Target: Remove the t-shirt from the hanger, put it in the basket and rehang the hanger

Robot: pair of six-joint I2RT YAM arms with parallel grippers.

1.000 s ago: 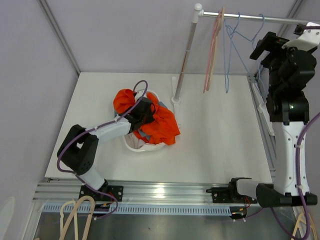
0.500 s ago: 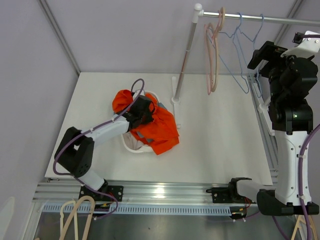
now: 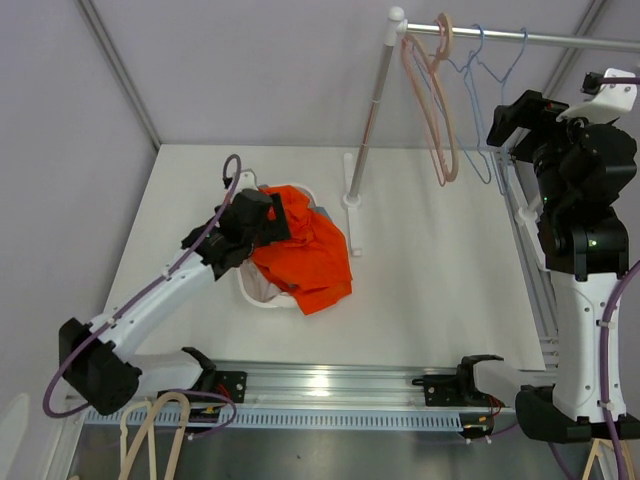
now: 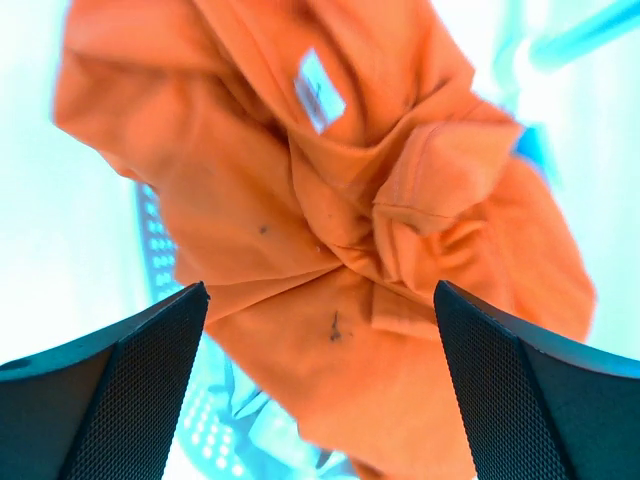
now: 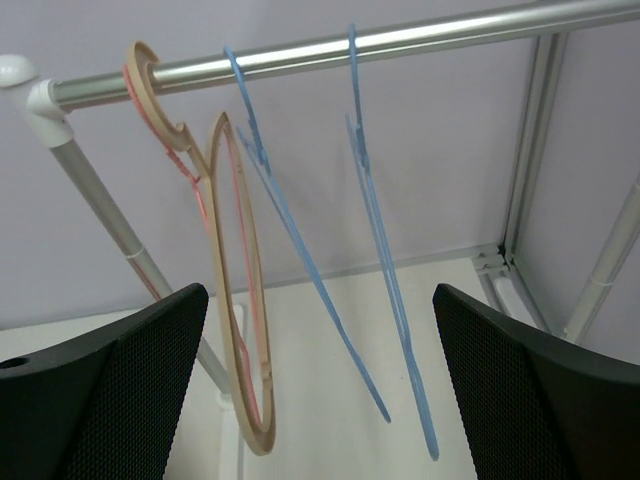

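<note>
White table (image 3: pixel 430 280): t-shirt (image 3: pixel 305 255) heaped over basket (image 3: pixel 262 292), 4 hangers (image 5: pixel 245 300) on rail (image 5: pixel 400 40) bare, so left claw (image 3: pixel 262 218) above it and right claw (image 3: pixel 505 120) near rail both gape empty, release probably done.

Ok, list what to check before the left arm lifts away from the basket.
1. T-shirt off the hanger: ok. It lies bunched in the basket.
2. Left gripper let go: ok. It is open above the shirt, with no cloth pinched between the fingers.
3. Shirt fully inside the basket: not ok. It spills over the rim on the side toward the right arm.
4. Right gripper empty: ok. It is open and faces the rail.
5. Hangers bare and hooked: ok. The tan hanger and blue hangers hang on the rail without clothes.
6. Cloth snagged under the left wrist: cannot tell.
</note>
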